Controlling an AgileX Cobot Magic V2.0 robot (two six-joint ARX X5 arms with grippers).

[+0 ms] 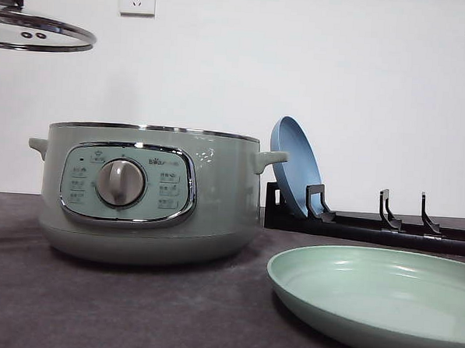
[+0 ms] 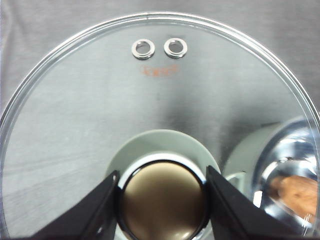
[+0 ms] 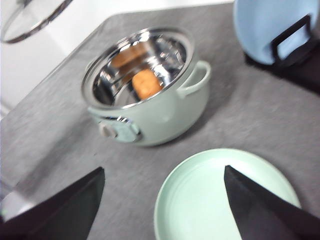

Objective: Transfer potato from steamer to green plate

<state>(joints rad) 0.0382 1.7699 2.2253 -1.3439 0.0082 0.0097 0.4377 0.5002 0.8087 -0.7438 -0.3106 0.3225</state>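
An orange-brown potato (image 3: 146, 84) sits inside the open steamer (image 1: 146, 193); left gripper (image 2: 162, 200) clamps the lid (image 2: 100, 115) knob, right gripper (image 3: 162, 200) spread over the green plate (image 3: 200, 200).

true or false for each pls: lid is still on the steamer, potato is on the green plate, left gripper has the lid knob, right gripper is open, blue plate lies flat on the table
1. The lid is on the steamer. False: it is held up in the air, off to the side of the open pot.
2. The potato is on the green plate. False: it sits inside the steamer; the plate holds nothing.
3. The left gripper grips the lid's knob. True.
4. The right gripper is open. True: its fingers are spread wide above the green plate.
5. The blue plate lies flat on the table. False: it stands on edge in the black rack.
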